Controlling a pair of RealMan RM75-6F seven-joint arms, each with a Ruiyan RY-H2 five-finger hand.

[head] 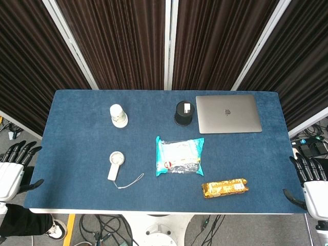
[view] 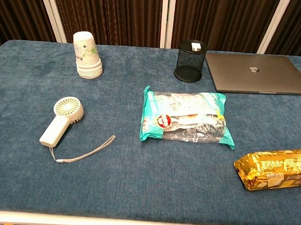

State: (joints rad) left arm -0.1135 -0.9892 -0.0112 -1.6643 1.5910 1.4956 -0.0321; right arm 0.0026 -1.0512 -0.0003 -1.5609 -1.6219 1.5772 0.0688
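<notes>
1. The white left hand [head: 11,171] is cut by the head view's left edge.
2. The white right hand [head: 312,183] is cut by its right edge.
3. The gold foil biscuit packet [view: 274,169] and the grey closed laptop [view: 258,73] run off the chest view's right edge.

The left hand [head: 13,171] hangs off the table's left edge, fingers spread, holding nothing; the right hand [head: 311,182] likewise sits off the right edge.

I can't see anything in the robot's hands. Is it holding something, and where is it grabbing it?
Nothing is held. The left hand and the right hand hang off the two ends of the table, fingers apart, touching none of the things on it.
</notes>
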